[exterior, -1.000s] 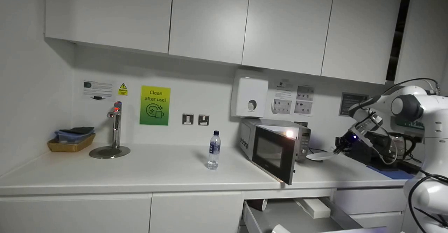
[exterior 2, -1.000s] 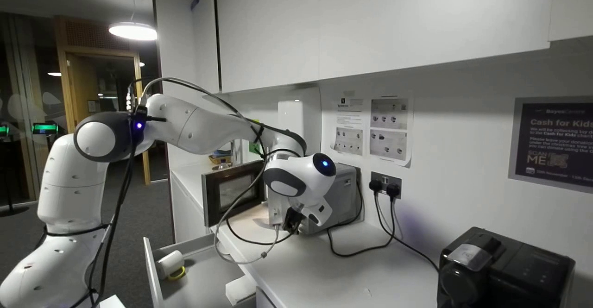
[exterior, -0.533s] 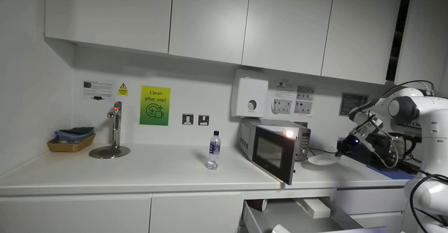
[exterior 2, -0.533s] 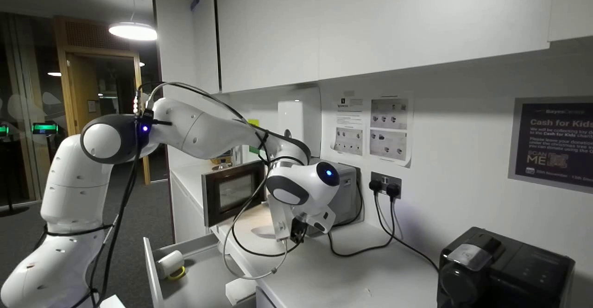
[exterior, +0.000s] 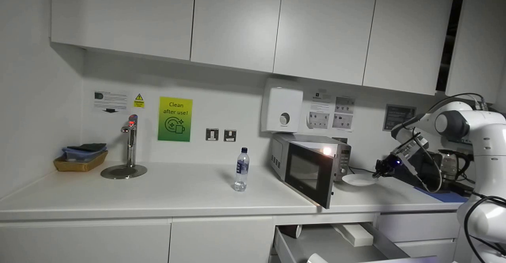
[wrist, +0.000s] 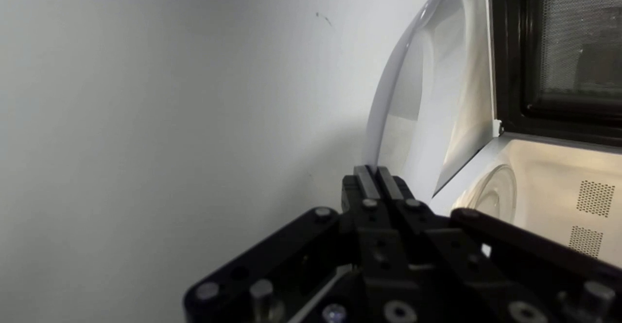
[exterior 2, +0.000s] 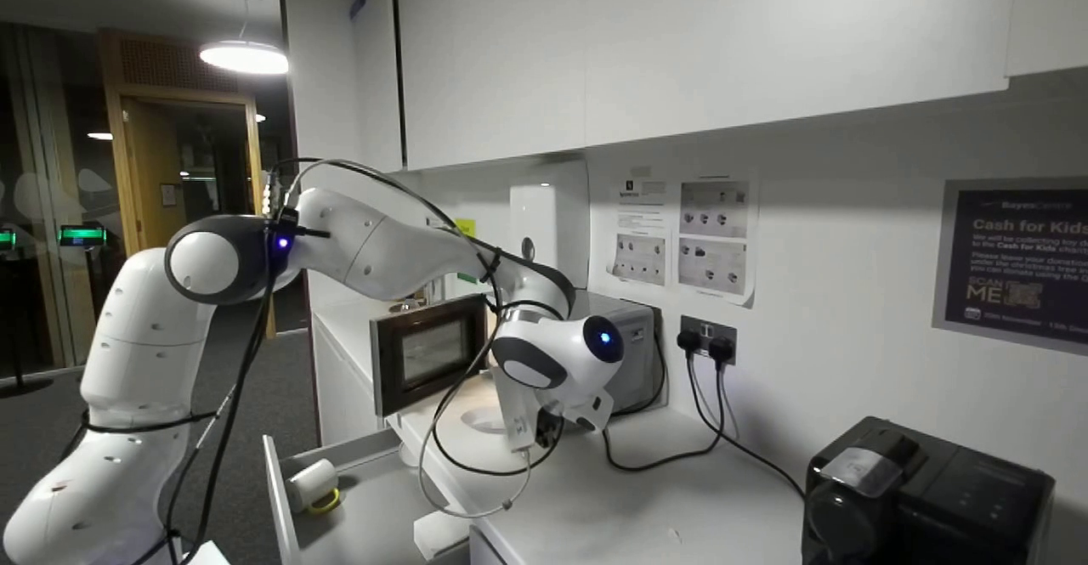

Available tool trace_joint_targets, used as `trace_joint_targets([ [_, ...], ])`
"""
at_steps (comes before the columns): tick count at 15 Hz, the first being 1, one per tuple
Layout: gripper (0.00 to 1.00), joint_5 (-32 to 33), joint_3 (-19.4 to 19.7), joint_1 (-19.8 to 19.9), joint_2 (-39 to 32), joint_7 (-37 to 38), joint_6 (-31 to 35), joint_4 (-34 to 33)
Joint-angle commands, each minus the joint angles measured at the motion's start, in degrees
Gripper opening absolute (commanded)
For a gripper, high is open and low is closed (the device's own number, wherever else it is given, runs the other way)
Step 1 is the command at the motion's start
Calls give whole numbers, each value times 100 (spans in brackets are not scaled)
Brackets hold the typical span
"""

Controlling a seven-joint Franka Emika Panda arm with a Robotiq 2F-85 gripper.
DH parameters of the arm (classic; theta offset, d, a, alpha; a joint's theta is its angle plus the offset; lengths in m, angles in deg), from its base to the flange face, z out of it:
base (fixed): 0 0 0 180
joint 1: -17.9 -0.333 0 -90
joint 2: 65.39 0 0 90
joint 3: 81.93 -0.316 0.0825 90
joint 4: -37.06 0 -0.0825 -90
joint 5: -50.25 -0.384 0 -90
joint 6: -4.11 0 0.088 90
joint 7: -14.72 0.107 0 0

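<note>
My gripper [wrist: 373, 170] is shut on the near rim of a white plate [wrist: 443, 82], which stretches away from the fingertips and looks tilted in the wrist view. A shadow falls on the counter beside it. In both exterior views the plate [exterior: 359, 180] [exterior 2: 481, 420] is low over the worktop, in front of the microwave [exterior: 342, 164]; whether its far side touches the surface I cannot tell. The microwave door [wrist: 573, 46] stands open. Inside the lit cavity a glass turntable [wrist: 498, 192] shows, partly hidden by my gripper.
Below the counter a pulled-out drawer [exterior: 328, 241] holds a white box [exterior: 357, 235] and a white mug [exterior 2: 313, 482]. A water bottle [exterior: 242, 170] stands left of the microwave. Cables [exterior 2: 629, 467] lie along the wall near a black coffee machine [exterior 2: 926, 480].
The arm has come down, and the hand with the plate has shifted a little toward the microwave. The plate has turned so more of its upper face shows. The grip has stayed shut.
</note>
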State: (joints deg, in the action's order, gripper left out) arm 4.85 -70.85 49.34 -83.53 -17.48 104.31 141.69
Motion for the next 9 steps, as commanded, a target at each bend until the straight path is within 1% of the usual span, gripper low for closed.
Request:
trace_joint_targets([
  [1, 1, -259, 135, -118, -115, -191, -76, -144],
  [4, 1, -333, 138, -159, -139, -238, 21, -97],
  [5, 1, -320, 160, -192, -114, -108, 81, -94],
  [6, 4, -161, 178, -207, -151, -125, -30, -32],
  [9, 4, -180, 190, -219, -151, -124, 34, -32],
])
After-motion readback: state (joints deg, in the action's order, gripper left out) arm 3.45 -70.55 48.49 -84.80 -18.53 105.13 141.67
